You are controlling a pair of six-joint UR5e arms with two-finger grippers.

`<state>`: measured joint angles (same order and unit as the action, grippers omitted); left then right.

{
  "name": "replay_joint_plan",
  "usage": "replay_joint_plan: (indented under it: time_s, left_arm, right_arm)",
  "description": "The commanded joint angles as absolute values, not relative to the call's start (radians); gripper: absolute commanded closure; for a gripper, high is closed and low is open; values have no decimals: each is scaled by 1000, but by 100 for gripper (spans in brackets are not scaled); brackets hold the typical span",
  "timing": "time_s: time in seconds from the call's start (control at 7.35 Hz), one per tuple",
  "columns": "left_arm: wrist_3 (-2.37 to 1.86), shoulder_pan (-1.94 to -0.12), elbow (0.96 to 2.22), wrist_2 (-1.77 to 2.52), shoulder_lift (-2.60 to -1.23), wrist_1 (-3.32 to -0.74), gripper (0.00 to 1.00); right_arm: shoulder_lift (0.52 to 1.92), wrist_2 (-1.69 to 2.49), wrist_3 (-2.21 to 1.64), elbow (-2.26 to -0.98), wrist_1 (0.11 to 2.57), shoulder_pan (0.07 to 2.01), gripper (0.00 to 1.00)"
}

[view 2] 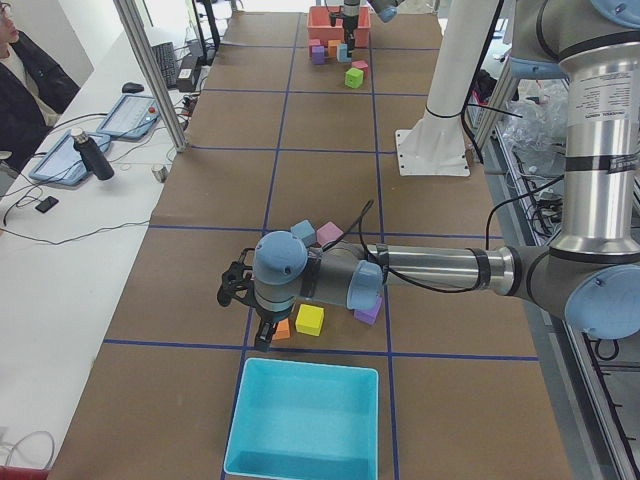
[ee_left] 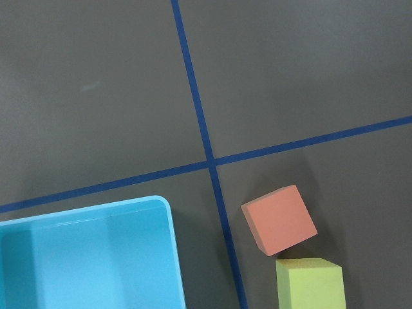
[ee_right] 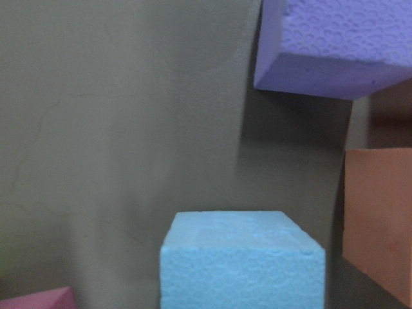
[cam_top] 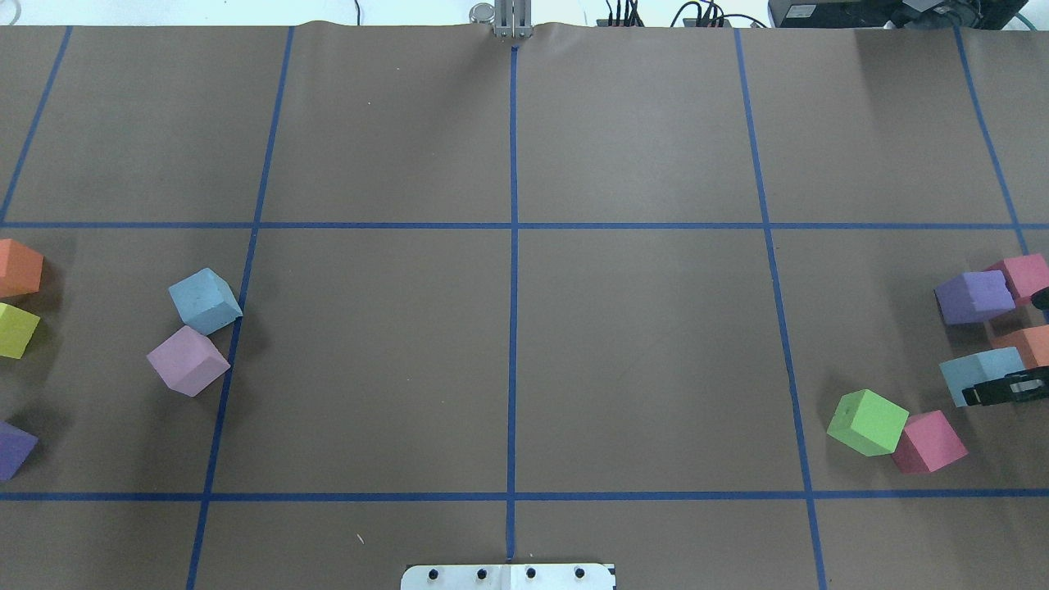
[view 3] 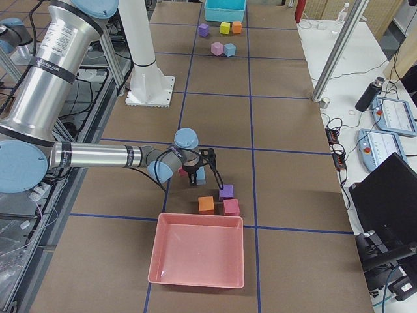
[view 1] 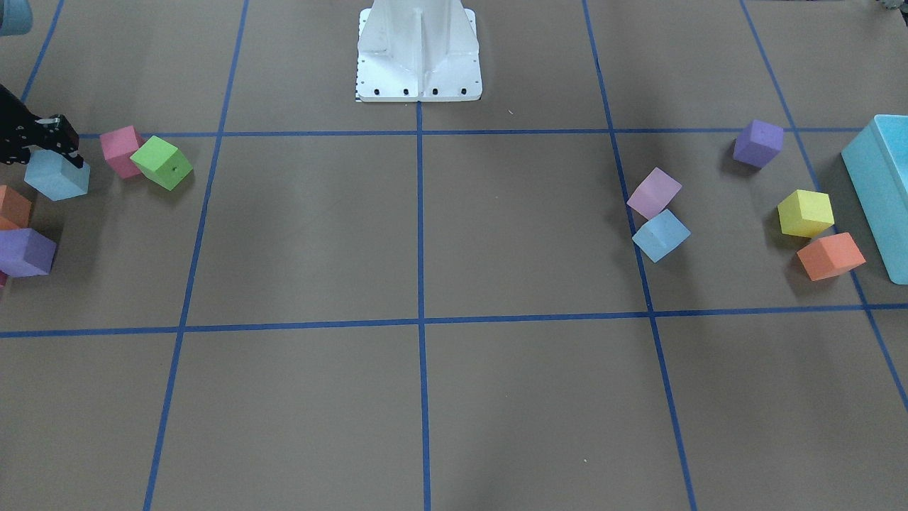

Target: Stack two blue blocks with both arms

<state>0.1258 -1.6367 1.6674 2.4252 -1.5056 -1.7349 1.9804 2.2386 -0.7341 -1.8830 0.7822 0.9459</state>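
1 sky-blue foam block (view 1: 661, 235) is lying against a lilac block (view 1: 653, 192) on the counter (view 1: 496, 248). The 2nd blue block (view 1: 57, 177) is at the right gripper (view 1: 67, 155). I cannot tell whether the right gripper is gripping anything, but the left gripper (view 2: 262, 332) is not gripping anything.

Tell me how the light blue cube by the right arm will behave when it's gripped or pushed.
The light blue cube has a dimpled, foam-like surface, so it is probably light and slightly squashy, not slippery. Its flat faces make rolling unlikely; a push would probably slide or tip it. An orange cube sits close, so a shove might nudge that too.
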Motion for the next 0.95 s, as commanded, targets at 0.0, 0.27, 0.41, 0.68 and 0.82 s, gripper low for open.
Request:
replay_joint_plan:
  time_s: [0.0, 0.27, 0.41, 0.68, 0.82]
  left_arm:
    - [126, -1637, 1667, 2425, -1506, -1735, 2]
    - [124, -1637, 1667, 2425, -1506, -1735, 2]
    - [126, -1637, 1667, 2425, -1505, -1735, 2]
    - [124, -1637, 1667, 2425, -1505, -1735, 2]
    - [124, -1635, 1666, 2425, -1505, -1733, 2]
  right_arm:
    - [1904, 2386, -733, -1931, 793, 1109, 100]
    - [1681, 2379, -745, -1934, 974, 1097, 100]
    - [1542, 2370, -756, -1936, 1120, 1068, 100]
    - [1238, 2192, -925, -1933, 1425, 880, 100]
    - [1098, 2064, -995, -1918, 1580, 762, 100]
